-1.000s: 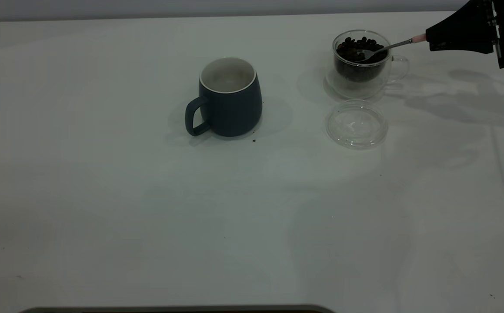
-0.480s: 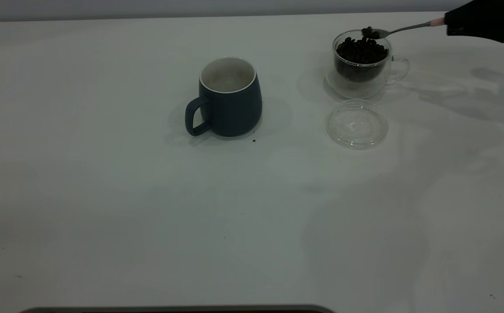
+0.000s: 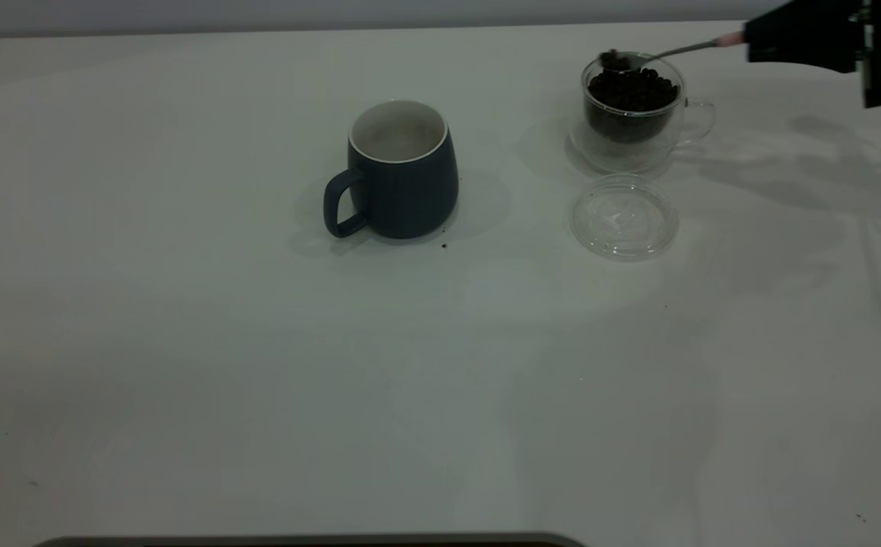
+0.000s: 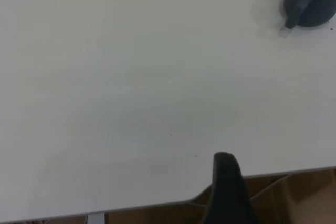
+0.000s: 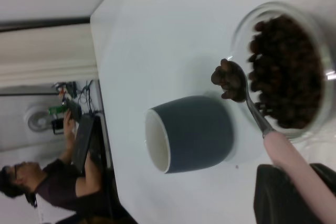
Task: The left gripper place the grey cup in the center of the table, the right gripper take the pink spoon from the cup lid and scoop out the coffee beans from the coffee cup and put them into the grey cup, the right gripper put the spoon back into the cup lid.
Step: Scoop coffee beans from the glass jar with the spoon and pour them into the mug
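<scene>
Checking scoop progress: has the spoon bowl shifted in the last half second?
Yes. The pink spoon bowl slid toward the grey cup, now over the coffee cup rim's near-cup edge.

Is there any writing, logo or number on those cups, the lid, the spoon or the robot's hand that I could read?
None can be read in any view.
Grey cup: plain, no print.
Glass coffee cup and lid: clear, unmarked.
Spoon: plain pink handle, held in the right hand.
Table: bare of labels.
Background equipment in the right wrist view: too small to show any text.
</scene>
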Action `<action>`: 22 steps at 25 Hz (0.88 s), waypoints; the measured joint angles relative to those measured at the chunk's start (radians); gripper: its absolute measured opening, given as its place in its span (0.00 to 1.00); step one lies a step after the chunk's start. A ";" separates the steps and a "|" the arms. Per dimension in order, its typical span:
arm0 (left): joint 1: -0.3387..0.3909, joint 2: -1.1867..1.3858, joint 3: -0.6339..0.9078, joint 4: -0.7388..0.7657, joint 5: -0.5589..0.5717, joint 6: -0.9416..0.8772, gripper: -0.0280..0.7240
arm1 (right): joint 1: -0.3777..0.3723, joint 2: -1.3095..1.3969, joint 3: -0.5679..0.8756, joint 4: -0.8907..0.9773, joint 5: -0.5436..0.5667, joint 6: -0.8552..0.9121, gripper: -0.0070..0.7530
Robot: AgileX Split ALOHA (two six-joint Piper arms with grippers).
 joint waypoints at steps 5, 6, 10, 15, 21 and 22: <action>0.000 0.000 0.000 0.000 0.000 0.000 0.79 | 0.080 -0.031 0.000 -0.001 0.000 0.019 0.14; 0.000 0.000 0.000 0.000 0.000 0.000 0.79 | 0.094 -0.040 0.000 -0.001 0.000 0.022 0.14; 0.000 0.000 0.000 0.000 0.000 0.000 0.79 | 0.157 -0.071 0.000 0.006 0.004 0.035 0.14; 0.000 0.000 0.000 0.000 0.000 0.000 0.79 | 0.235 -0.073 0.000 0.015 0.007 0.050 0.14; 0.000 0.000 0.000 0.000 0.000 0.000 0.79 | 0.309 -0.073 0.000 0.026 -0.015 0.046 0.14; 0.000 0.000 0.000 0.000 0.000 0.000 0.79 | 0.319 -0.073 0.000 0.028 -0.032 0.039 0.14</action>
